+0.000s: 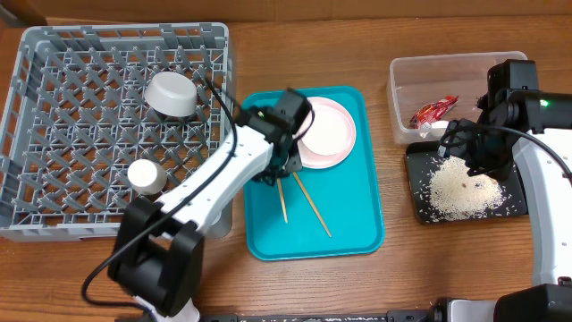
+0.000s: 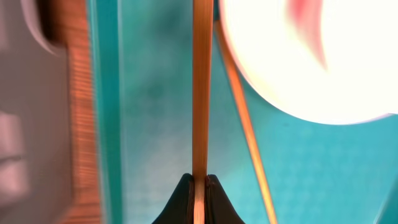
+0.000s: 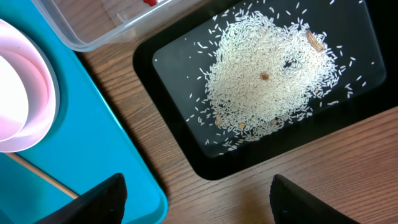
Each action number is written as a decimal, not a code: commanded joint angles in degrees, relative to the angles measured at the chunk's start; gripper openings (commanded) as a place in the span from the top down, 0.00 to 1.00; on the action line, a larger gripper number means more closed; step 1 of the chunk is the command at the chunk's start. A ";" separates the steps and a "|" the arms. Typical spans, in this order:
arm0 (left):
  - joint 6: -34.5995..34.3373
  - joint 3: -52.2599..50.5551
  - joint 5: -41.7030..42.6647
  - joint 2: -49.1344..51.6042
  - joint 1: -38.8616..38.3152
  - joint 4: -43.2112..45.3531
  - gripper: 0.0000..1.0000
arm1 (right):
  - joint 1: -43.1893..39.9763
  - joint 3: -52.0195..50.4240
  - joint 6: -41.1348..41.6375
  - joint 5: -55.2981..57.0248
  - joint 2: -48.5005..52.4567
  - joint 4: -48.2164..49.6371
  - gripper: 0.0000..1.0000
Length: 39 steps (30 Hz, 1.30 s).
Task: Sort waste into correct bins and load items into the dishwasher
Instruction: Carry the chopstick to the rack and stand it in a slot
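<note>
My left gripper is shut on one wooden chopstick low over the teal tray. The second chopstick lies beside it on the tray. The pinkish-white bowl sits on the white plate at the tray's back. The grey bowl and white cup stand in the grey dish rack. My right gripper is open and empty above the table by the black tray, which holds the rice heap. The red wrapper lies in the clear tub.
The dish rack's wall is close to the left of the teal tray. The clear tub stands directly behind the black tray at the right. A strip of bare wood separates the teal tray and black tray.
</note>
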 commanded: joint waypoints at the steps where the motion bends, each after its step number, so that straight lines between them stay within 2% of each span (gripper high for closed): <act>1: 11.76 6.56 -5.25 -3.58 1.90 -4.39 0.96 | -0.28 0.61 -0.22 0.61 -0.48 0.13 0.25; 6: 19.02 13.53 -4.42 -3.80 7.65 -9.51 0.96 | -0.28 0.61 -0.22 0.61 -0.48 0.22 0.24; 12: 24.81 14.95 -0.74 -3.76 15.13 -9.53 0.96 | -0.28 0.61 -0.20 0.59 -0.48 0.33 0.24; 26: 25.66 12.74 -1.90 3.32 22.99 -9.07 0.96 | -0.28 0.61 -0.20 0.59 -0.48 0.33 0.24; 36: 27.98 12.74 -1.33 8.92 24.17 -7.56 0.94 | -0.28 0.61 -0.20 0.59 -0.48 0.31 0.24; 37: 28.00 12.74 -1.25 9.20 24.17 -7.56 0.90 | -0.28 0.61 -0.20 0.59 -0.48 0.31 0.24; 39: 27.98 12.74 -1.22 9.35 24.17 -7.58 0.48 | -0.28 0.61 -0.22 0.59 -0.48 0.31 0.24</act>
